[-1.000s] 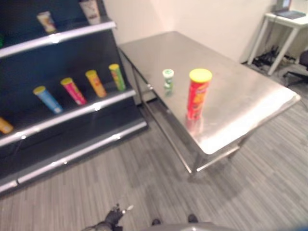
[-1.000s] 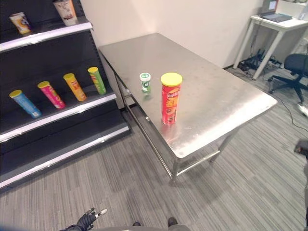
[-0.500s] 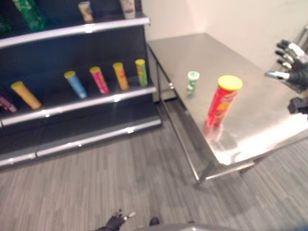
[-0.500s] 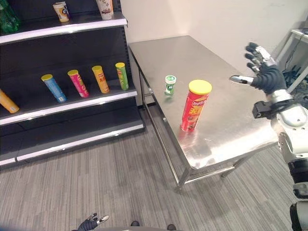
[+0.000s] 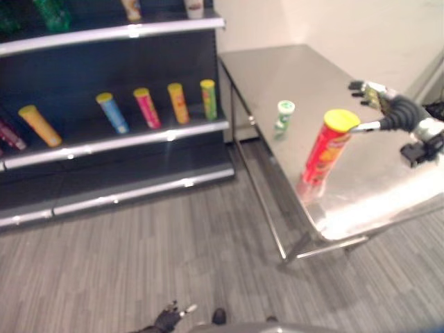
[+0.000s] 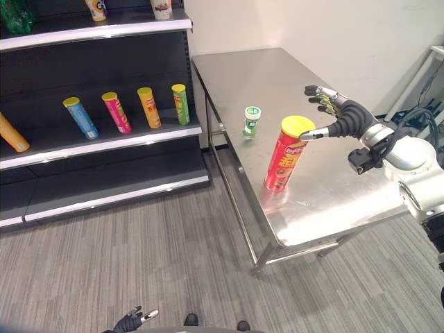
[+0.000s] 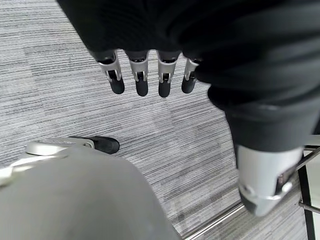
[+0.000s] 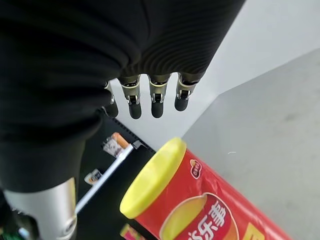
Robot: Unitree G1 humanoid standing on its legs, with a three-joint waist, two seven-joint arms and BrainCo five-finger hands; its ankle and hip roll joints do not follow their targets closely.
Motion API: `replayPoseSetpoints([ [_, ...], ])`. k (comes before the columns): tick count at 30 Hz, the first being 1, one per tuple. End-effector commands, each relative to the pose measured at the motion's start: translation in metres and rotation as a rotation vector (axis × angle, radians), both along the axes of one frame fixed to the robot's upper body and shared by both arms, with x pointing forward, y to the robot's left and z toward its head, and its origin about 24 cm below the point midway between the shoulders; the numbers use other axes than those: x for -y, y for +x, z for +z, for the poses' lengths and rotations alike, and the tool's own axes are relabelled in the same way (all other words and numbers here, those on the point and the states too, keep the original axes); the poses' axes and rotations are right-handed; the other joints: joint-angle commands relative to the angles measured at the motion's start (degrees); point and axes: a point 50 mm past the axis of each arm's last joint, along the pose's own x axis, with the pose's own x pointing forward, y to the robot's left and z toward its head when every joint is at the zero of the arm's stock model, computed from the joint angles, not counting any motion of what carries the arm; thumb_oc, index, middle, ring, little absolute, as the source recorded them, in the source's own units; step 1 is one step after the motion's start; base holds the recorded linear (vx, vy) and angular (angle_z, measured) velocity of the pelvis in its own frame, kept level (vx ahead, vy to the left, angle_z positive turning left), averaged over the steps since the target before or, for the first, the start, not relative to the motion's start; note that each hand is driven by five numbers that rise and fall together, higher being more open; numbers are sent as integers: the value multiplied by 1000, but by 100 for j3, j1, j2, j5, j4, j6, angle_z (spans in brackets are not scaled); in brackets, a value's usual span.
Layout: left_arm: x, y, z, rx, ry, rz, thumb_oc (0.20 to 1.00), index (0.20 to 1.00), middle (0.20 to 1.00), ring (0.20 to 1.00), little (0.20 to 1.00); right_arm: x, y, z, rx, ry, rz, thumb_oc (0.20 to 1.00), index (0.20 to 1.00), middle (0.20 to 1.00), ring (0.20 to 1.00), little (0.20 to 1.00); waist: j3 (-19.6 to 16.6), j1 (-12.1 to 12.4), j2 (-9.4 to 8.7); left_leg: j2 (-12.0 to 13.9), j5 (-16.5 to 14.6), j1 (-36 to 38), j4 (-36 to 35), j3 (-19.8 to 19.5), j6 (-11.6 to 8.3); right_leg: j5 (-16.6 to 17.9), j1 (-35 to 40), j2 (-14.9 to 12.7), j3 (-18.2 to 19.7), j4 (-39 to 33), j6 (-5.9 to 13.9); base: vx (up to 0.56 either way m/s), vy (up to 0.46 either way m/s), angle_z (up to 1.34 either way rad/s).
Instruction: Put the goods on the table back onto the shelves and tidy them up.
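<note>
A tall red can with a yellow lid (image 6: 285,154) stands upright near the front edge of the steel table (image 6: 277,76). Behind it sits a small green-and-white cup (image 6: 252,120). My right hand (image 6: 341,118) is open just right of the can's lid, thumb pointing at it, not touching. The right wrist view has the can (image 8: 200,210) close beyond the straight fingers (image 8: 156,102). My left hand (image 6: 130,320) hangs low over the floor, fingers (image 7: 141,82) relaxed and holding nothing.
A dark shelf unit (image 6: 97,83) stands left of the table. Its middle shelf (image 6: 104,142) carries several slanted cans in blue, pink, orange, green and yellow. Cups and a green bottle sit on the top shelf (image 6: 97,26). Grey floor (image 6: 173,257) lies in front.
My right hand has moved left, from well right of the can to beside its lid. The camera has shifted slightly. The left hand has not moved.
</note>
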Motion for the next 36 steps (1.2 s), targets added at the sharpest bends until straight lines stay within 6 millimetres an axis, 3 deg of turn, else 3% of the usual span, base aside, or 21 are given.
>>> replayPoseSetpoints([
  [1, -18, 16, 7, 49, 59, -54, 1000, 1000, 1000, 1000, 1000, -8, 3, 26, 85, -125, 16, 1000, 1000, 1000, 1000, 1000, -133, 186, -216, 344, -393, 223, 46, 556, -475, -358, 120, -237, -57, 43, 373, 15, 5, 4],
  [16, -25, 17, 9, 50, 85, -44, 1000, 1000, 1000, 1000, 1000, -2, 15, 15, 33, -259, -54, 1000, 1000, 1000, 1000, 1000, -73, 224, -268, 344, -393, 150, 46, 503, -490, -368, 89, -258, -131, 43, 374, 5, -1, 2],
  [28, -24, 18, 9, 55, 77, -45, 1000, 1000, 1000, 1000, 1000, -4, 20, -1, -32, -171, -39, 1000, 1000, 1000, 1000, 1000, -51, 248, -269, 357, -411, 183, 46, 522, -486, -377, 99, -251, -115, 43, 368, 0, 0, 0],
  [29, -24, 18, 9, 55, 77, -45, 1000, 1000, 1000, 1000, 1000, -4, 20, -1, -32, -171, -39, 752, 752, 752, 752, 752, -51, 248, -269, 357, -411, 184, 46, 522, -486, -377, 100, -251, -115, 43, 368, 0, 0, 0],
  [30, -24, 19, 9, 57, 76, -46, 1000, 1000, 1000, 1000, 1000, -5, 20, -3, -42, -176, -39, 329, 329, 329, 329, 329, -49, 248, -274, 356, -410, 187, 46, 517, -485, -375, 101, -249, -113, 43, 366, 0, 0, 0],
  [31, -24, 19, 9, 57, 76, -46, 1000, 1000, 1000, 1000, 1000, -5, 21, -3, -45, -176, -37, 200, 200, 200, 200, 200, -48, 248, -280, 357, -408, 186, 46, 515, -486, -373, 99, -248, -115, 43, 366, 0, 0, 0],
  [36, -23, 18, 9, 52, 73, -51, 1000, 1000, 1000, 1000, 1000, -7, 21, -8, -88, -208, -23, 200, 200, 200, 200, 200, -51, 249, -304, 365, -418, 196, 46, 515, -492, -386, 113, -254, -128, 43, 368, 0, 0, 0],
])
